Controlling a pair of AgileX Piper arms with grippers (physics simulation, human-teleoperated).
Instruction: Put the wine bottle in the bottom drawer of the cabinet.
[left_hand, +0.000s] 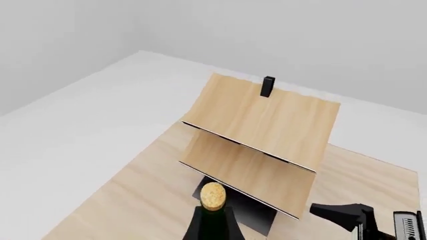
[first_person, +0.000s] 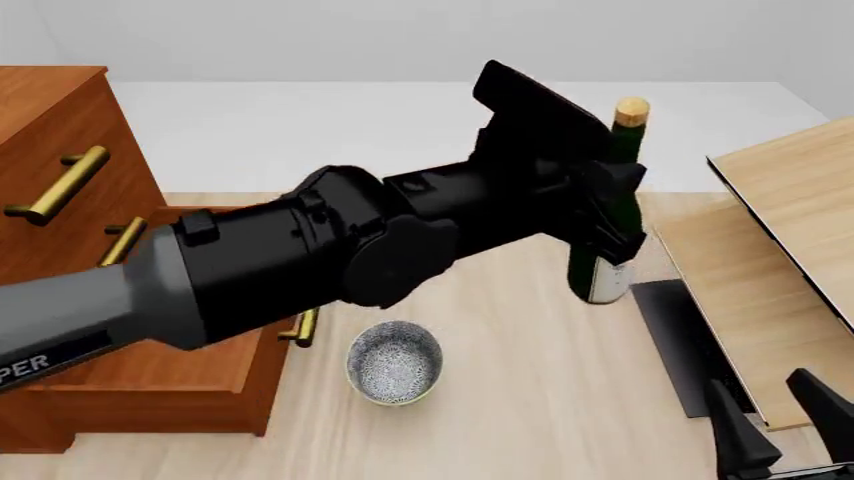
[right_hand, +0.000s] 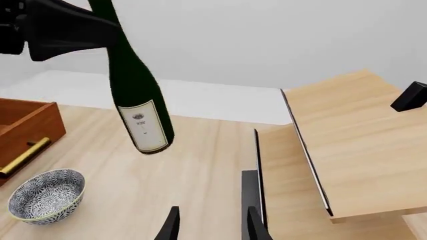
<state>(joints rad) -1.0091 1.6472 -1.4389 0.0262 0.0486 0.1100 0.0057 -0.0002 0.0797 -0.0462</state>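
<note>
The wine bottle (first_person: 611, 265) is dark green with a cork top (first_person: 631, 110) and a white label (right_hand: 142, 125). It hangs slightly tilted above the table's middle, and my left gripper (first_person: 603, 195) is shut on its upper body. The left wrist view looks down on the cork (left_hand: 213, 195). At the left stands the cabinet (first_person: 47, 120). Its bottom drawer (first_person: 160, 375) is pulled out, brass handle (first_person: 306, 326) facing the bottle, and one corner of it shows in the right wrist view (right_hand: 30, 125). My right gripper (first_person: 777, 425) stays low at the near right, open and holding nothing (right_hand: 210, 227).
A patterned bowl (first_person: 395, 362) sits on the table just in front of the drawer. Pale wood panels (first_person: 787, 200) stand at the right, with a black slab (first_person: 678, 335) at their foot. A small black block (left_hand: 267, 86) is on the upper panel's edge.
</note>
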